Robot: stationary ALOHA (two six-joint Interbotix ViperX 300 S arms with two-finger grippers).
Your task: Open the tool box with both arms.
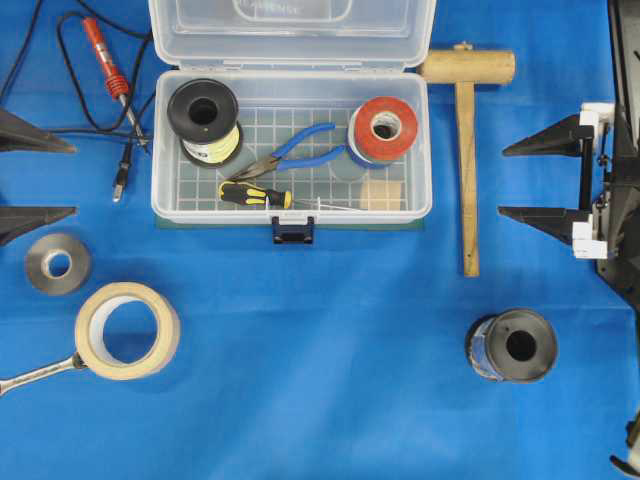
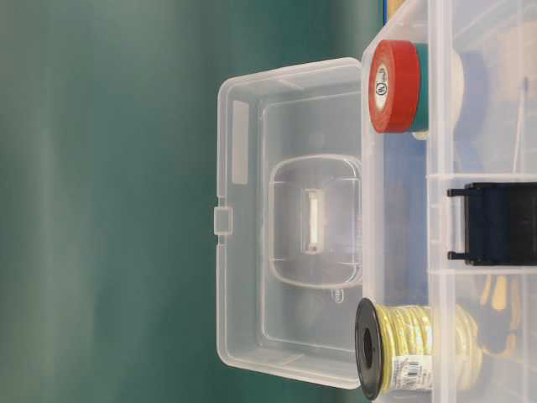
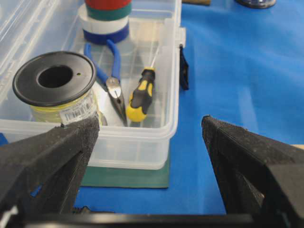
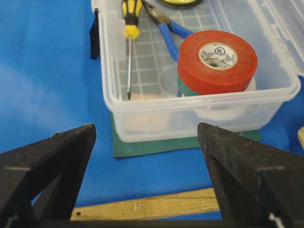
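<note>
The clear tool box (image 1: 165, 195) stands open at the top middle, its lid (image 1: 290, 30) standing up behind it. The dark-blue latch (image 1: 292, 231) hangs at its front. Inside lie a yellow wire spool (image 1: 204, 120), blue pliers (image 1: 300, 148), a black-yellow screwdriver (image 1: 255, 195) and red tape (image 1: 386, 128). The box also shows in the left wrist view (image 3: 156, 142), the right wrist view (image 4: 114, 85) and the table-level view (image 2: 394, 218). My left gripper (image 1: 70, 180) is open and empty left of the box. My right gripper (image 1: 505, 181) is open and empty right of it.
A wooden mallet (image 1: 467, 150) lies between the box and my right gripper; its handle shows under the jaws (image 4: 152, 205). A soldering iron (image 1: 110, 72) with cable lies top left. A grey ring (image 1: 57, 263), masking tape (image 1: 127, 329) and a dark spool (image 1: 512, 345) lie in front.
</note>
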